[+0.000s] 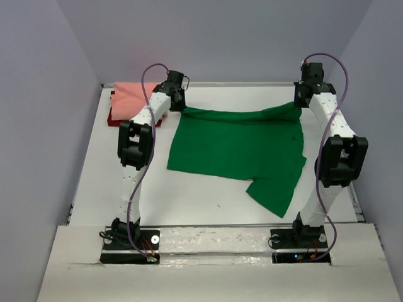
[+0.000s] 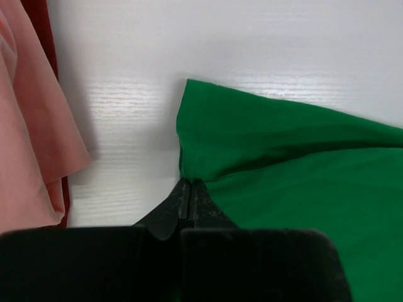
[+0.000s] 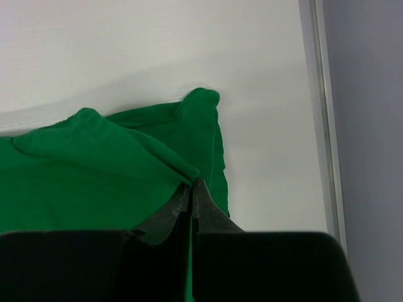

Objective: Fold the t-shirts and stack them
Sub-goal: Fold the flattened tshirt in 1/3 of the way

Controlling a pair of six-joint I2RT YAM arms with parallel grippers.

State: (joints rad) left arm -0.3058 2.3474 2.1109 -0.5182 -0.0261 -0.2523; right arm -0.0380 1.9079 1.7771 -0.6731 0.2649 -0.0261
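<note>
Right of the folded pile, on the white table [image 1: 189, 204], you have the following.

Item 1: green t-shirt [image 1: 239, 148]. It lies spread open and unfolded, just beside the pile but not touching it. One short sleeve trails off the corner farthest from the pile. Its long axis runs straight away from the pile, and the edge level with the pile is drawn taut along that same line.

Item 2: the pile itself. A salmon pink t-shirt [image 1: 129, 94] lies on a dark red t-shirt [image 1: 114, 119], both already folded by the look of them.

Item 3: left gripper [image 2: 189, 185]. It sits at the shirt corner nearest the pile. The jaws are pinched together on the green hem, with no gap showing between them.

Item 4: right gripper [image 3: 191, 184]. It sits at the matching corner farthest from the pile. It too is clamped on a bunched fold of green cloth.

Note for your next move: both arms hold one edge, and the loose body of the shirt lies between that edge and the arm bases. My judgement is that the fold calls for carrying the held edge over the loose cloth, with both corners kept level. The left arm is the nearer one for stacking.
</note>
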